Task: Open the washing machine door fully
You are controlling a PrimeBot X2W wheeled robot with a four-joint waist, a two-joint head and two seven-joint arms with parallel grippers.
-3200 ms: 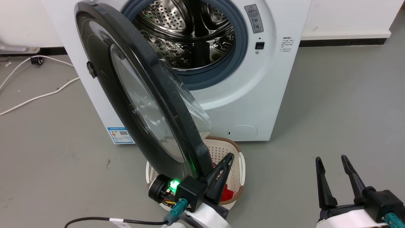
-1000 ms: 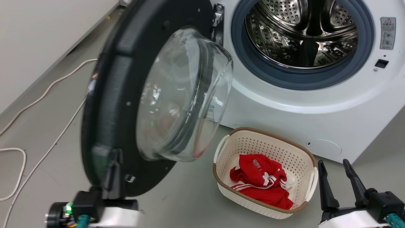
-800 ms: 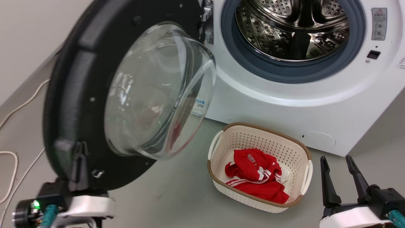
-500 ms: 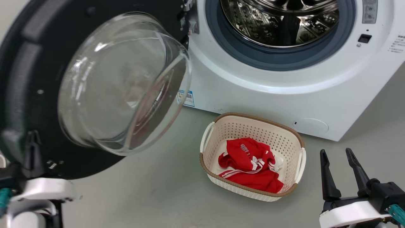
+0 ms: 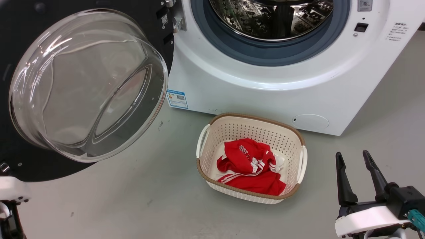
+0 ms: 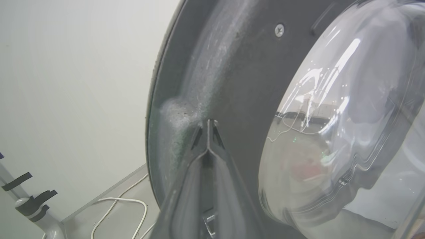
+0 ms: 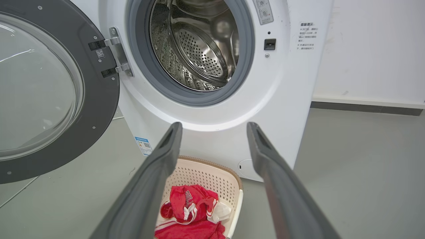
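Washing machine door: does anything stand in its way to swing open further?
Nothing visible does. Past the washing machine door lies open space to the pale wall; a white cable lies flat on the floor.

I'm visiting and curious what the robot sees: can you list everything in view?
washing machine door: one, black with clear glass bowl, swung open, left.
washing machine: one, white, centre back.
drum: one, steel, inside the machine.
gasket: one, grey-blue, around the drum mouth.
label: one, blue, low on the machine's front.
laundry basket: one, cream, brown rim, on the floor before the machine.
garment: one, red with white stripes, in the basket.
cable: at least one, white, on the floor past the door.
left gripper: one, dark, fingers together at the door's inner face.
right gripper: one, dark, open, lower right.
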